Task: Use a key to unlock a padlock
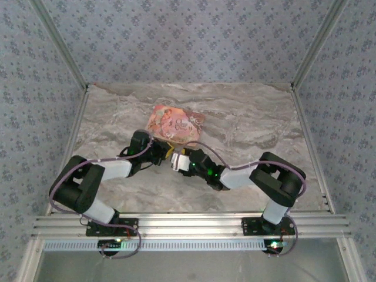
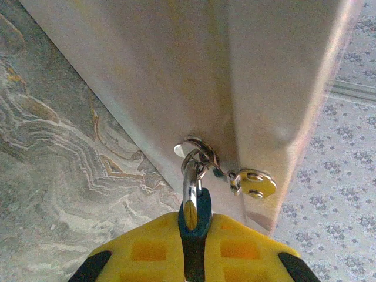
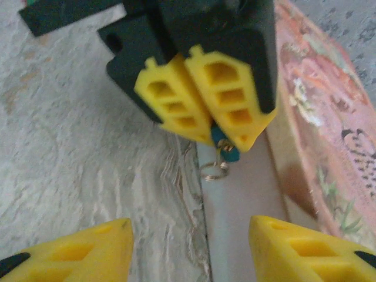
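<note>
Clamping teal-headed key (image 2: 202, 207) in my left gripper (image 2: 192, 224): ribbed yellow fingers tight on plastic head, silvery metal past fingertips, thin wire ring (image 3: 214, 170) dangling. My right gripper (image 3: 191, 226) released, fingers apart, facing it. Arms elbow-out, wrists meeting mid worktop (image 1: 247, 117), grey marbled. Glossy pink printed packet (image 1: 176, 123) flat just beyond.

- Grey-and-tan marble-patterned tabletop (image 1: 258, 117), flat and framed by metal rails (image 1: 188, 223) along its edges.
- Flat pink printed packet (image 1: 176, 123) lying directly on the tabletop, around its middle toward the far side, turned askew to the edges.
</note>
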